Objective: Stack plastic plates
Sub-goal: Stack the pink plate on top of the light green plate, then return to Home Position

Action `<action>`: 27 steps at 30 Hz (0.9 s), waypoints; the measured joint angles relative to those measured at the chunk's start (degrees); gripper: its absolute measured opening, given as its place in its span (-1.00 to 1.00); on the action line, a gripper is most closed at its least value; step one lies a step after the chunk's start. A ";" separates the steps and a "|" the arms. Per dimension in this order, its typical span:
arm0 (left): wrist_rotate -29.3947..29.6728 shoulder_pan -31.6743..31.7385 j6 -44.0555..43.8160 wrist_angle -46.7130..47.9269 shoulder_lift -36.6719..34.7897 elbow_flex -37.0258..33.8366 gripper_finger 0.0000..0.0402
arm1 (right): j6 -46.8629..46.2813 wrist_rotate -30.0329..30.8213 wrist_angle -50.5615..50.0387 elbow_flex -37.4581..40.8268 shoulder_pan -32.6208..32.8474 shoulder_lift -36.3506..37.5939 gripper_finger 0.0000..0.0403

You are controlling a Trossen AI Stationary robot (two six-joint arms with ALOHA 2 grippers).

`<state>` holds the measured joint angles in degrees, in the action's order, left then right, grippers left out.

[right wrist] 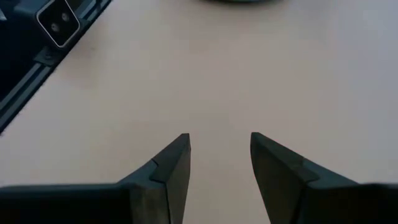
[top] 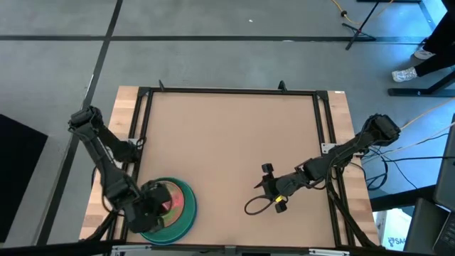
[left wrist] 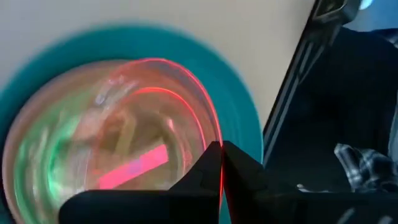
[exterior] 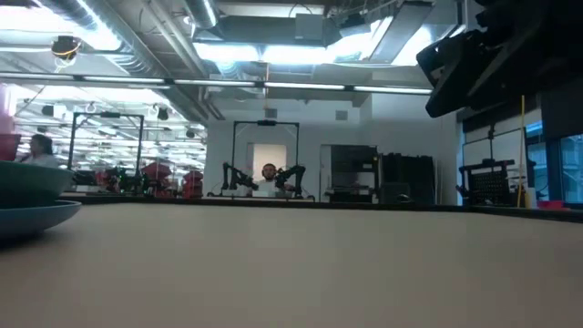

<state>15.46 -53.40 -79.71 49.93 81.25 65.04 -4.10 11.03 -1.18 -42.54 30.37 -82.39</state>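
A stack of plastic plates (top: 181, 210) lies at the table's near left, a large green plate (left wrist: 239, 87) showing around it. In the low view a green plate (exterior: 27, 182) rests on a blue one (exterior: 36, 217). My left gripper (left wrist: 221, 149) hovers over the stack, shut on a small translucent hot-pink plate (left wrist: 124, 143). Blur hides what lies beneath that plate. My right gripper (right wrist: 219, 146) stands open above bare table right of centre (top: 264, 186), with nothing between its fingers. My left gripper pinches the hot-pink plate's rim (left wrist: 216, 134) between its two fingers, one on each face of the thin edge. The fingers slant down from the table's left. The plate is tilted and spreads out ahead of the fingers, above the green plate.
A black metal frame (top: 142, 114) borders the tan table top, and one of its rails (left wrist: 298, 74) runs close beside the stack. A black cable loop (top: 256, 206) hangs below the right gripper. The tabletop's middle and far part (top: 227, 135) are bare.
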 joint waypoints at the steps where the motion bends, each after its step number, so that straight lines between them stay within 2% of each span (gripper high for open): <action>1: -0.15 -1.02 -2.77 0.72 0.00 0.00 -1.00 | 0.01 0.00 -0.05 0.00 0.00 0.00 -0.21; 4: -0.17 -3.81 -8.01 1.91 0.01 0.00 -1.00 | -0.11 -0.02 0.04 0.00 0.00 0.00 -0.21; 10: 1.61 -4.37 -10.24 2.21 0.13 -1.00 -0.96 | -0.11 -0.04 0.14 0.00 0.00 0.00 -0.21; 19: -2.38 -0.53 -9.45 2.10 0.17 -1.84 -0.59 | -0.09 -0.04 -0.35 0.00 0.00 0.00 -0.21; 22: -1.52 1.30 -2.81 0.72 0.17 -1.86 -0.51 | 0.29 -0.06 -0.32 0.00 0.00 0.00 -0.21; 27: 9.78 6.01 17.47 -2.62 0.17 -1.86 -0.49 | 1.90 -0.07 0.31 0.00 -0.02 0.00 -0.21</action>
<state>25.24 -47.39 -62.24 47.30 81.43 63.18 -2.20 10.96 -0.87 -42.54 30.35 -82.39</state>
